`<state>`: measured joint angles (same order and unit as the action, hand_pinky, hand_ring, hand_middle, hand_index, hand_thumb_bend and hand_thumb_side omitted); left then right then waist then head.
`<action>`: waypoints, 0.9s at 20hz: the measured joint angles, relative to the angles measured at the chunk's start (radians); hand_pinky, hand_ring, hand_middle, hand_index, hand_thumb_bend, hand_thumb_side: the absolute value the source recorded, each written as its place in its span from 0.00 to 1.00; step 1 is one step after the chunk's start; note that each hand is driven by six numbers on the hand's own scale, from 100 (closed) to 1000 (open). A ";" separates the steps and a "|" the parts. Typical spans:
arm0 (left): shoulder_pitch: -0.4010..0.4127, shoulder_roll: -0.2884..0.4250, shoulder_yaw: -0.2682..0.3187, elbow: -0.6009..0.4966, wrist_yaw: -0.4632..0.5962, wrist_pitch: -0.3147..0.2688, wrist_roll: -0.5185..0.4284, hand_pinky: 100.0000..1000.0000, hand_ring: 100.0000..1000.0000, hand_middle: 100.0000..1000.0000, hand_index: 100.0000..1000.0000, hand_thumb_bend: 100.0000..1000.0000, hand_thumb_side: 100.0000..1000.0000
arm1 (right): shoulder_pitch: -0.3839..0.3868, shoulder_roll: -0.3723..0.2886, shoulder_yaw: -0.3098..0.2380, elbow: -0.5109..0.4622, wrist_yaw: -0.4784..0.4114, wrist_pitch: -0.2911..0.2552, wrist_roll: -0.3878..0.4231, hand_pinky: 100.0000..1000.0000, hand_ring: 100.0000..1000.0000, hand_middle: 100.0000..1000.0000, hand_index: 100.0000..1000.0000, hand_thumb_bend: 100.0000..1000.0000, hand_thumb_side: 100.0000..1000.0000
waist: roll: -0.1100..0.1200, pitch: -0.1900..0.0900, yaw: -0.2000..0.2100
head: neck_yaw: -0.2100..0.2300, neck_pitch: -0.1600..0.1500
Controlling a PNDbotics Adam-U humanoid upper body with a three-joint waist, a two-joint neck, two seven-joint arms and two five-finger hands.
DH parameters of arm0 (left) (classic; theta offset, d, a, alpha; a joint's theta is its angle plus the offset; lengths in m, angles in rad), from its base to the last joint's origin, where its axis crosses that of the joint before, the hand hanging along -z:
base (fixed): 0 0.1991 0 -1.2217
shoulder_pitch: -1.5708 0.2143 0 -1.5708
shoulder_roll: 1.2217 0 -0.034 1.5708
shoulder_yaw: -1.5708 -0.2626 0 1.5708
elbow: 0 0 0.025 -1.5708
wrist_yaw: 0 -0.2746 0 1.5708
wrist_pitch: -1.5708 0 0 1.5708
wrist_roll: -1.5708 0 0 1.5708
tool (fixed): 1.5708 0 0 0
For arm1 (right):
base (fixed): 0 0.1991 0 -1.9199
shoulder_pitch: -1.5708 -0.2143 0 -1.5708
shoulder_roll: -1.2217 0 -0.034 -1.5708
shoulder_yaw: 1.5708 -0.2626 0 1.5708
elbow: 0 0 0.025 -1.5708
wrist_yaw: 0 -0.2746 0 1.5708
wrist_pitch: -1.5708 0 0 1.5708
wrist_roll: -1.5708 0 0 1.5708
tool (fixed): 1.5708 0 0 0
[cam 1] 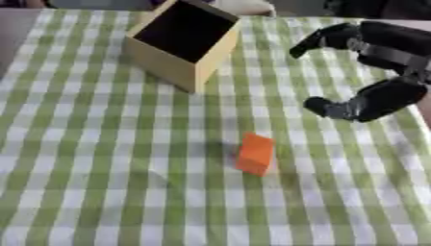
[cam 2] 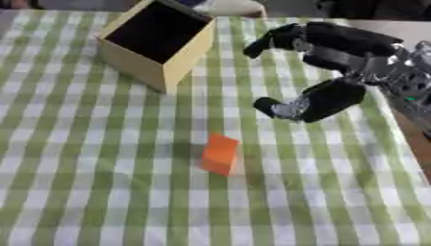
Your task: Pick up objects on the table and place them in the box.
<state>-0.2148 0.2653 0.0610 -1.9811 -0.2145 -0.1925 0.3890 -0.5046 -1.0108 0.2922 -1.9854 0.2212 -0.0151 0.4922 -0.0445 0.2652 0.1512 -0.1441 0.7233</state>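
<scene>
An orange block (cam 1: 255, 153) stands on the green-and-white checked tablecloth near the middle. A tan open-topped box (cam 1: 181, 42) with a dark inside sits at the back, left of centre, turned corner-on to me. My right hand (cam 2: 336, 72) hovers at the right, above and to the right of the block and beside the box. Its fingers reach left and its thumb hangs below, spread wide with nothing between them. It touches neither block nor box. My left hand is out of sight.
The checked cloth (cam 1: 101, 182) covers most of the table. A pale rounded object (cam 1: 246, 6) lies just behind the box at the far edge. The table's right edge (cam 2: 412, 139) shows under my right arm.
</scene>
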 measured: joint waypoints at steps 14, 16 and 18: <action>0.001 0.000 -0.003 0.000 0.005 0.003 -0.005 0.69 0.55 0.57 0.69 0.41 0.69 | -0.070 -0.005 0.099 0.000 0.006 0.065 0.169 0.90 0.92 0.82 0.94 0.19 0.39 | -0.003 -0.001 0.005 | 0.000 0.006; 0.001 0.000 -0.003 0.000 0.007 0.002 -0.006 0.69 0.55 0.57 0.69 0.41 0.69 | -0.081 0.002 0.114 0.000 0.012 0.073 0.183 0.90 0.92 0.82 0.94 0.21 0.39 | -0.004 -0.001 0.007 | 0.000 0.007; 0.001 0.000 -0.004 0.000 0.008 0.001 -0.007 0.69 0.55 0.57 0.69 0.41 0.69 | -0.090 0.010 0.128 0.000 0.026 0.081 0.197 0.90 0.92 0.83 0.95 0.23 0.42 | -0.004 -0.001 0.008 | -0.001 0.007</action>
<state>-0.2133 0.2655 0.0572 -1.9811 -0.2065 -0.1912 0.3824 -0.5951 -1.0005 0.4203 -1.9855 0.2475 0.0656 0.6889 -0.0490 0.2641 0.1597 -0.1448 0.7301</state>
